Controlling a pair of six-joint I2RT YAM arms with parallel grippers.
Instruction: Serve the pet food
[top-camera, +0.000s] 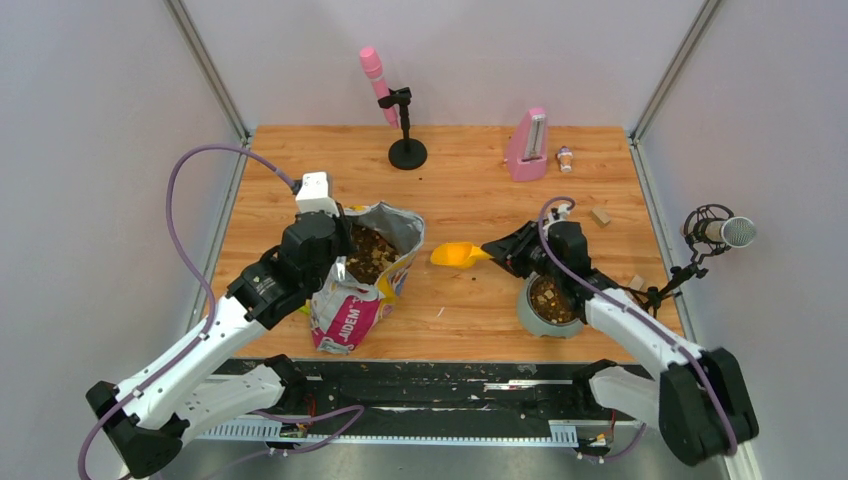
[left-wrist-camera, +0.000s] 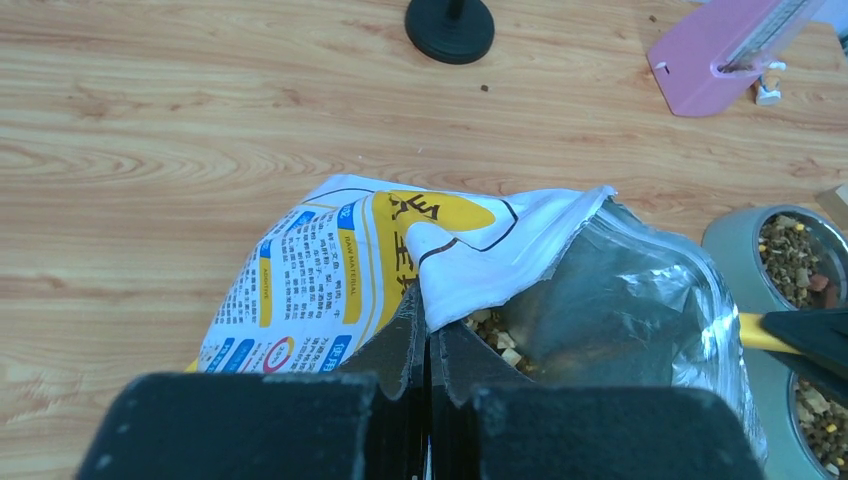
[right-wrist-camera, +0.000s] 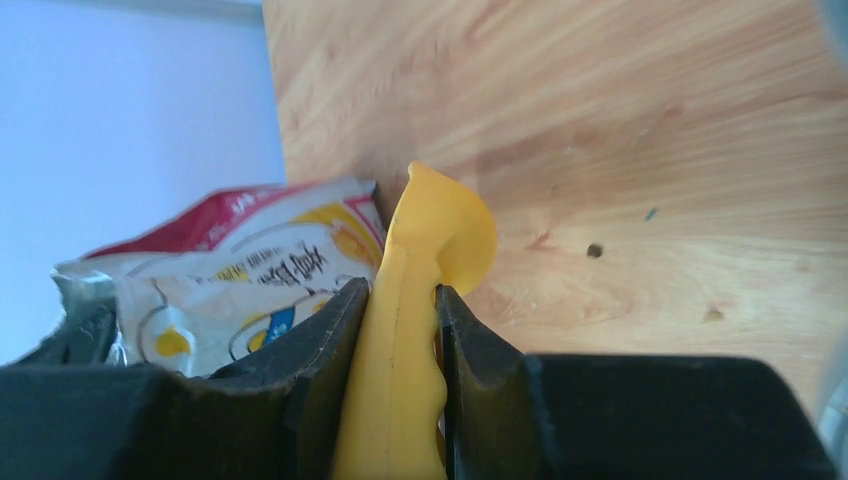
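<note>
The top external view looks down from high above and behind the arm bases, facing the far wall, and takes in the whole counter (top-camera: 470, 190). The left wrist view sits right behind the left gripper (left-wrist-camera: 428, 330), very near the open bag (left-wrist-camera: 330, 270). It faces forward and down over the bag toward the far end of the counter. The black stand base (left-wrist-camera: 450, 28), the pink wedge-shaped object (left-wrist-camera: 715, 60) and a metal bowl (left-wrist-camera: 722, 238) appear in both this view and the top view. The right wrist view looks low across the counter toward its left edge and the side wall, close behind the right gripper (right-wrist-camera: 400, 290) and the yellow scoop (right-wrist-camera: 440, 220). All three views share the bag.
</note>
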